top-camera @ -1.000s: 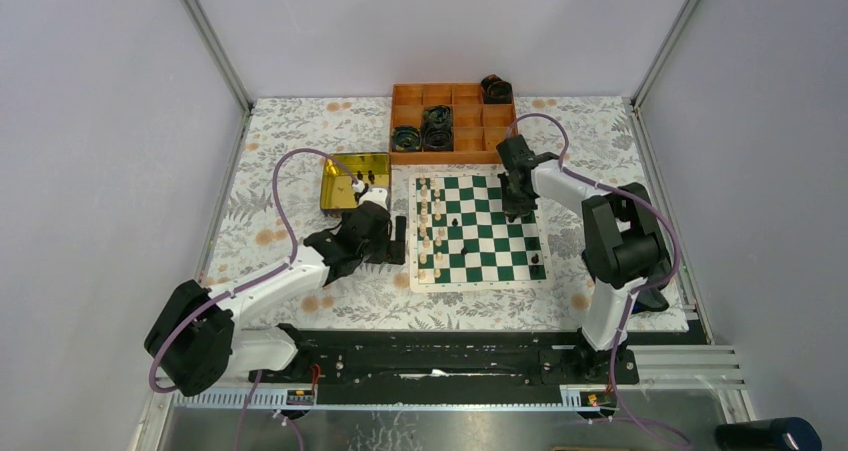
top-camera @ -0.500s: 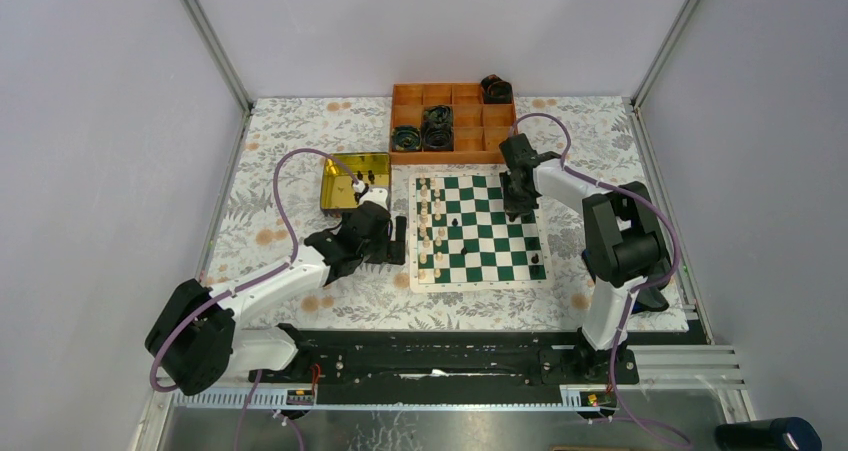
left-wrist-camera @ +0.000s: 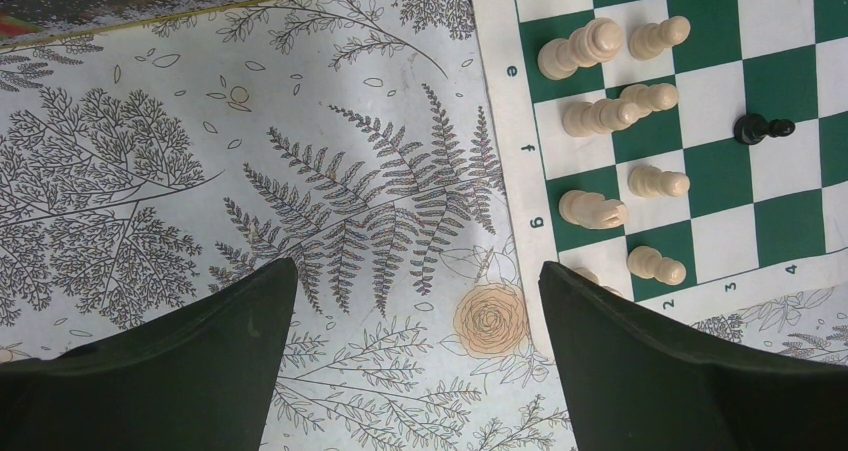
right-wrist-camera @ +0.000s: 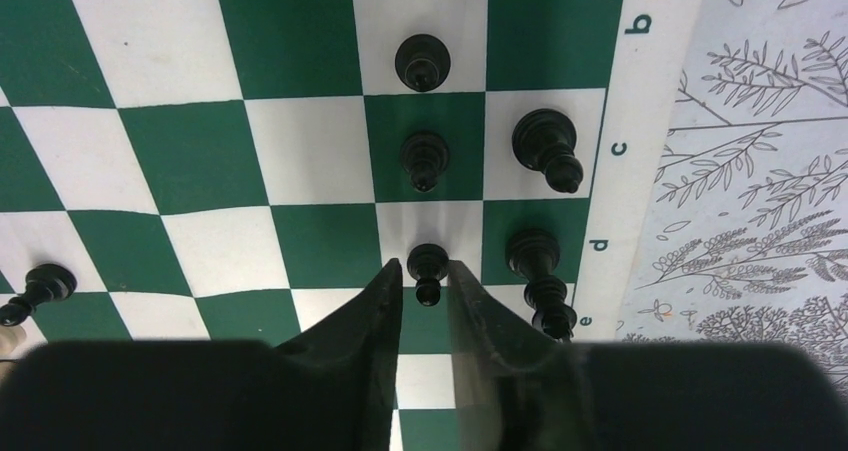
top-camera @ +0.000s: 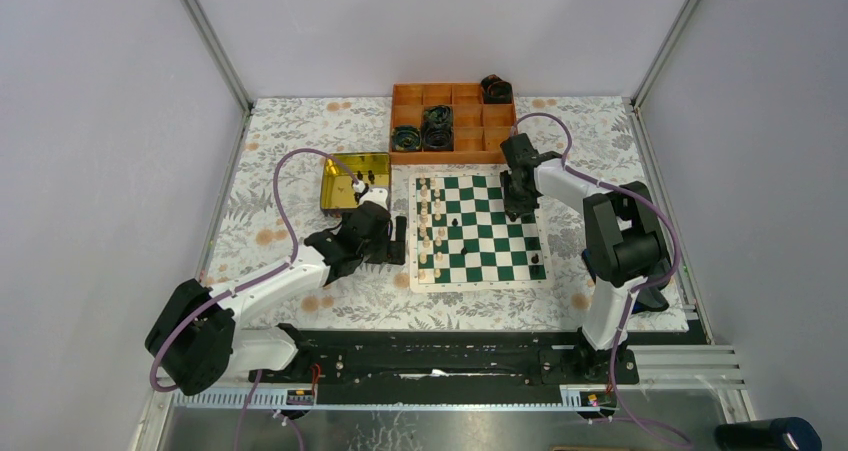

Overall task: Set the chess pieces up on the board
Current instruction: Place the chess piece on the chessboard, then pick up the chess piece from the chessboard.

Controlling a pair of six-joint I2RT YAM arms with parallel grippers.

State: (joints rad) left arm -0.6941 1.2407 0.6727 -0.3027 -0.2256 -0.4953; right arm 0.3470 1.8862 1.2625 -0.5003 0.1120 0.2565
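Observation:
The green and white board (top-camera: 495, 236) lies mid-table. Cream-white chess pieces (top-camera: 432, 226) stand in its two left columns; the left wrist view shows them (left-wrist-camera: 595, 43) beside two black pieces (left-wrist-camera: 760, 128). My right gripper (right-wrist-camera: 424, 267) hangs over the board's far right corner (top-camera: 517, 209). Its jaws are slightly parted around a black pawn (right-wrist-camera: 428, 263) standing on a white square, with a thin gap on the left side. Two more black pawns (right-wrist-camera: 425, 156) and taller black pieces (right-wrist-camera: 545, 141) stand nearby. My left gripper (left-wrist-camera: 417, 271) is wide open over the flowered cloth, left of the board.
A yellow tin (top-camera: 330, 196) with a few pieces sits left of the board, just beyond my left gripper. An orange compartment tray (top-camera: 445, 157) with dark cable rolls stands behind the board. Another black pawn (right-wrist-camera: 40, 289) stands further in on the board.
My right gripper's jaws have parted a little around the black pawn, which now stands on its square. Neither arm has shifted noticeably.

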